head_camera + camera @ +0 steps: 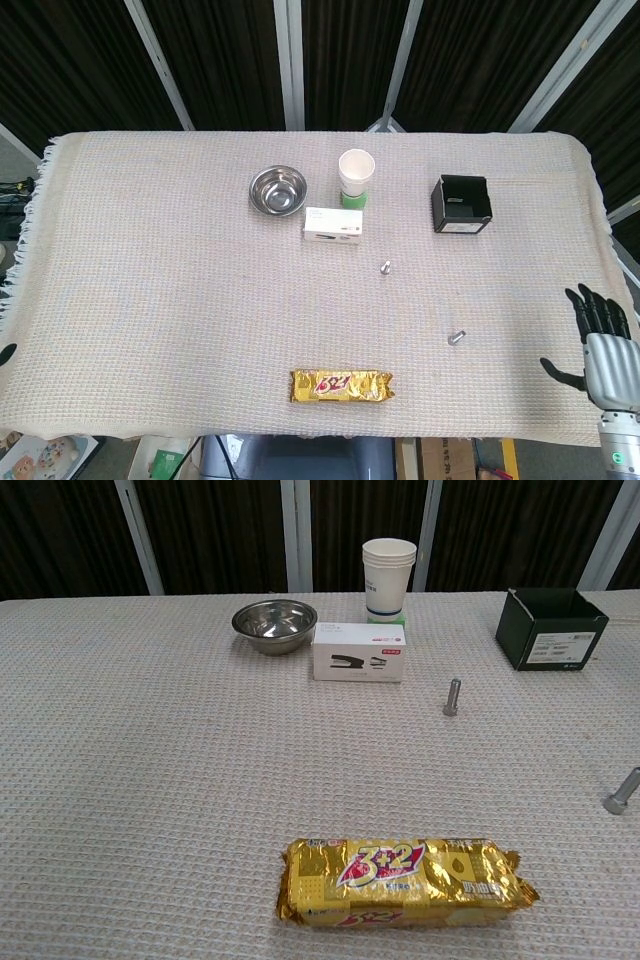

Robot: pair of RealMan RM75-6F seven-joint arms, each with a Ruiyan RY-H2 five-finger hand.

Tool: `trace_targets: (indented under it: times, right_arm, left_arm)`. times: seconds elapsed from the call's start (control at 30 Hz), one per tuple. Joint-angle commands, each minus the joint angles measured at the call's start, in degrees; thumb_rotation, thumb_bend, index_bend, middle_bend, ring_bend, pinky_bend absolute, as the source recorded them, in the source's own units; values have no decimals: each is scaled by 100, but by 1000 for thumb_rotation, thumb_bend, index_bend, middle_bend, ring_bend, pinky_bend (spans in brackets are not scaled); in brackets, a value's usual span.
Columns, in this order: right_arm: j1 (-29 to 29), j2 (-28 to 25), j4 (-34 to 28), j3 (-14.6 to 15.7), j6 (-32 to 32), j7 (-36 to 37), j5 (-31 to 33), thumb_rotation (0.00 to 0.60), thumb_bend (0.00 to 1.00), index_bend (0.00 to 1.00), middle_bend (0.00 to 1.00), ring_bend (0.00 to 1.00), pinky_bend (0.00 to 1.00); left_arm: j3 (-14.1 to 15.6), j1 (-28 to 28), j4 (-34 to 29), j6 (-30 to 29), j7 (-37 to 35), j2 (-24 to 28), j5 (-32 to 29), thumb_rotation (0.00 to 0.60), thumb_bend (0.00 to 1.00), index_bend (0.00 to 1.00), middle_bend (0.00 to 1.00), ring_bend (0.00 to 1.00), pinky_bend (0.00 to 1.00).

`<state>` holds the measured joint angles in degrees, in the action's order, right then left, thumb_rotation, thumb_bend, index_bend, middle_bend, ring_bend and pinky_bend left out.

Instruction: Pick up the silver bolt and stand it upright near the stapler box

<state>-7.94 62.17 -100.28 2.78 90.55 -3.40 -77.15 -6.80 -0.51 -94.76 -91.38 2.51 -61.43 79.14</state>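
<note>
A silver bolt [385, 267] [452, 697] stands upright on the cloth, a short way right and in front of the white stapler box [333, 226] [359, 651]. A second silver bolt [456, 337] [621, 791] stands upright farther right and nearer the front. My right hand [603, 352] shows only in the head view, at the bottom right corner over the table's front right corner, its fingers spread and holding nothing. It is far from both bolts. A fingertip of my left hand shows at the left edge of the head view.
A steel bowl [278, 189] [274, 625] and a stack of paper cups [355, 176] [388, 578] stand behind the stapler box. A black open box [461, 204] [550, 628] sits at the back right. A gold snack pack [341, 385] [402, 881] lies near the front edge.
</note>
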Motion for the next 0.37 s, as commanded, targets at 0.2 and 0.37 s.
trace_targets:
  times: [0.2, 0.37]
  right_arm:
    - [31, 21, 253, 97, -183, -381, -368, 600, 149, 86, 0, 0, 0]
    - [97, 53, 347, -1, -99, -255, -467, 600, 148, 86, 0, 0, 0]
  left_arm:
    - [51, -12, -31, 69, -132, 104, 29, 600, 37, 9, 0, 0, 19]
    - [55, -41, -51, 82, -259, 171, -1, 600, 36, 8, 0, 0, 20]
